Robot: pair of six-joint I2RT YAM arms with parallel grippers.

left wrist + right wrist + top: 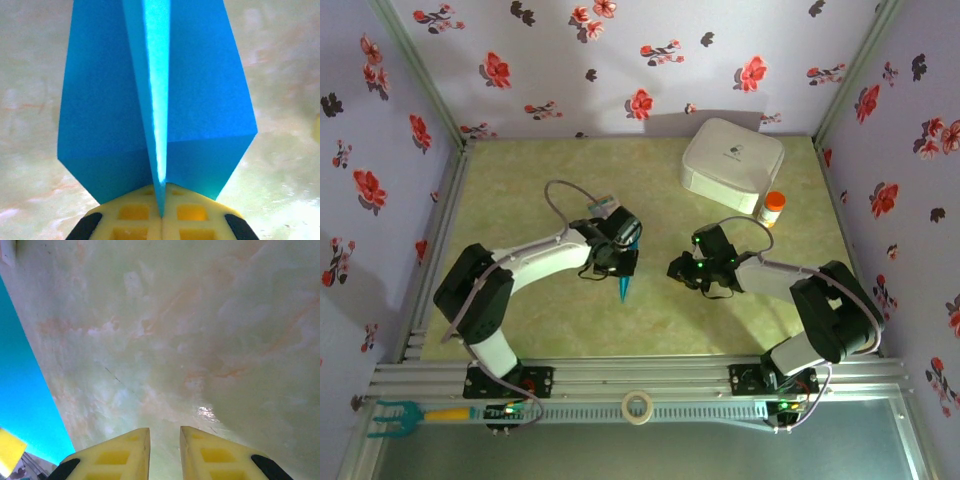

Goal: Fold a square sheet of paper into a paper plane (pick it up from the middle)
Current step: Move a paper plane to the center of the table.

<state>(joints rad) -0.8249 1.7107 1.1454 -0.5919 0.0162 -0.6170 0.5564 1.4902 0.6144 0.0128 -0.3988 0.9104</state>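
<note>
light: bright, diffuse | glare: tabletop (207,412) spot | paper plane (200,100): soft focus

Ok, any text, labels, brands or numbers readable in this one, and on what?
None readable.
On the white box, a small dark mark on the lid, too small to read.
On the small orange-capped bottle, nothing legible at this size.
On the paper plane, plain blue, no print.

Lilac floral walls (650,60); marbled green-beige tabletop (520,185); aluminium rail (640,376).
</note>
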